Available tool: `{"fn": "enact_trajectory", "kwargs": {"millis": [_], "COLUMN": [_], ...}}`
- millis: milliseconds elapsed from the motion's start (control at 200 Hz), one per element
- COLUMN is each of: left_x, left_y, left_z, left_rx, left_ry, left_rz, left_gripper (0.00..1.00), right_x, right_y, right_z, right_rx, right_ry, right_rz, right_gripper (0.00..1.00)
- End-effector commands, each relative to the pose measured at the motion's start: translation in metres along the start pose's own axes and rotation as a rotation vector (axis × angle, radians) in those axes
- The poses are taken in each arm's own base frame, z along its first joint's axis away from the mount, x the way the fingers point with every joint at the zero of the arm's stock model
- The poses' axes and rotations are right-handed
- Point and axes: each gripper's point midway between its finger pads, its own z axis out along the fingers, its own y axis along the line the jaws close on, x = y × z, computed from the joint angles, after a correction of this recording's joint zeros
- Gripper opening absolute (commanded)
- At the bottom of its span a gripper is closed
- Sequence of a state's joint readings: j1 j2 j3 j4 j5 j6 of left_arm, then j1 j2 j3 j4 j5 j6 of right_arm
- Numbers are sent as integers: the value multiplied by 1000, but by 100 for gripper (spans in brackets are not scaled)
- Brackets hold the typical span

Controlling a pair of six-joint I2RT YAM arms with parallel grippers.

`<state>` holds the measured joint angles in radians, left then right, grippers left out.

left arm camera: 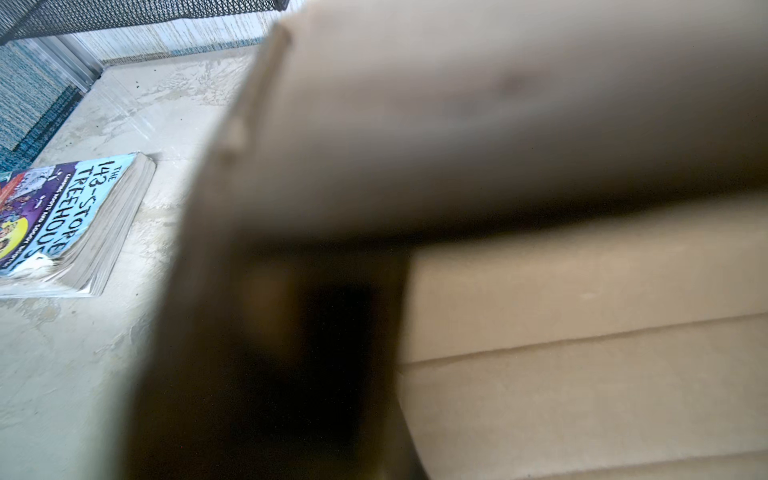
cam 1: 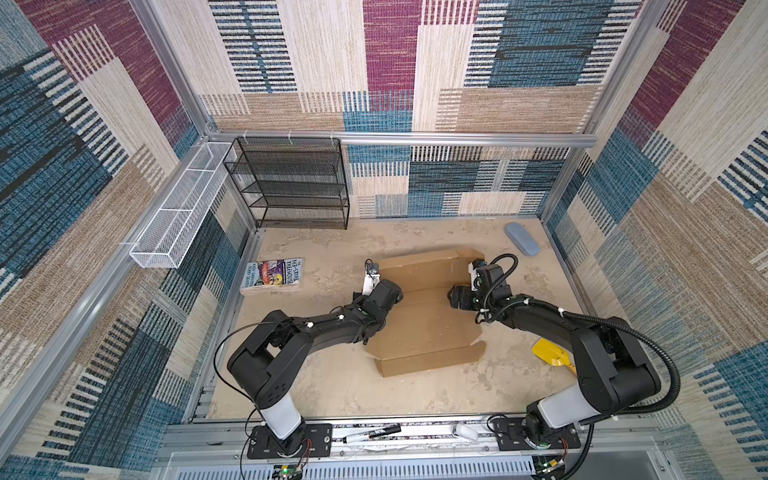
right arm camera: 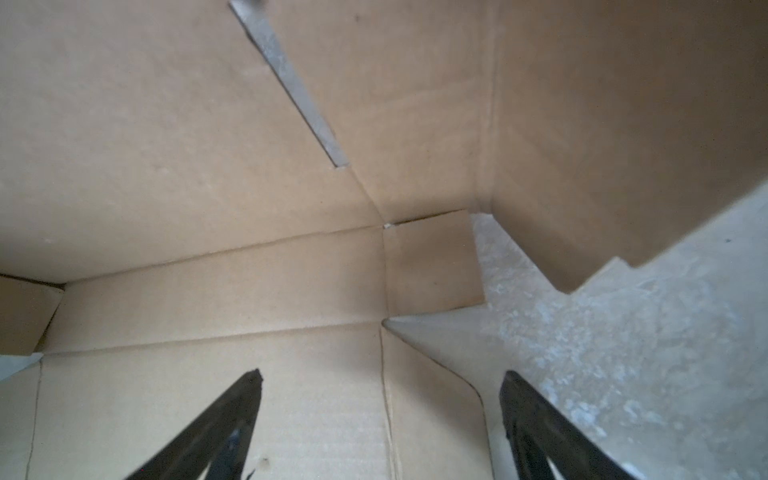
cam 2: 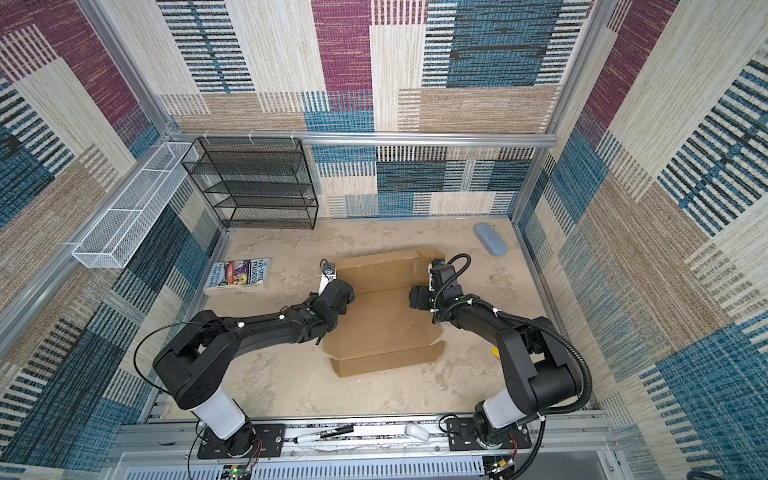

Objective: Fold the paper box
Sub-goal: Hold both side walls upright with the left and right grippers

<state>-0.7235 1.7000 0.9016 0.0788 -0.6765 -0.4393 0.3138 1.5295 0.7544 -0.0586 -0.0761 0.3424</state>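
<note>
Paper box (cam 1: 428, 328) is what both my arms are working on, so I start at the tools. My right gripper (right arm camera: 381, 376) stands spread and empty in its wrist view. One finger is over a flat cardboard panel and the other over bare table (cam 1: 332, 382), at the box's 3 o'clock edge. My left gripper (cam 1: 379, 287) is at the 9 o'clock edge with its fingers pressed together. A blurred flap right at the lens fills its wrist view, so I cannot tell whether cardboard is pinched between them.

The box lies open mid-table between the arms. Its base is flat, the far panel tilts up toward 12 o'clock, a side flap is raised at the 1 o'clock corner, and a low wall is folded at 6 o'clock.

I judge it light and stiff, bending only along its scored creases. It will probably spring back there, and skate on the table unless one arm pins the base. I would take the side flaps by their free edges.

- **9 o'clock:** a book (cam 1: 272, 276), well apart.
- **11 o'clock:** a black mesh rack (cam 1: 291, 183).
- **10 o'clock:** a white wire basket (cam 1: 178, 208) on the wall.
- **2 o'clock:** a blue-grey case (cam 1: 523, 239).
- **4 o'clock:** a yellow thing (cam 1: 548, 353), partly under my right arm.

Nothing lies inside the box. Only my own arms crowd the fold.
</note>
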Motion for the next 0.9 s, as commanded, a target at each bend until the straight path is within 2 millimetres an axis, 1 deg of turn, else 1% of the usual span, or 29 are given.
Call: {"fn": "enact_trajectory", "kwargs": {"millis": [0, 155, 691, 801, 896], "left_x": [8, 9, 8, 10, 9], "left_y": [2, 0, -1, -1, -3], "left_z": [1, 2, 1, 3, 3], "left_rx": [1, 11, 16, 15, 19], "left_ry": [53, 64, 65, 70, 69], "left_rz": [9, 9, 17, 22, 22], "left_gripper": [0, 0, 0, 0, 0], "right_x": [-9, -4, -11, -14, -19], "right_y": [0, 0, 10, 15, 20], "right_z": [4, 11, 29, 29, 26], "right_rx": [2, -6, -60, -82, -108], "right_ry": [-40, -33, -41, -46, -63], "right_rz": [-11, -4, -1, -13, -29], "right_gripper": [91, 91, 91, 90, 90]}}
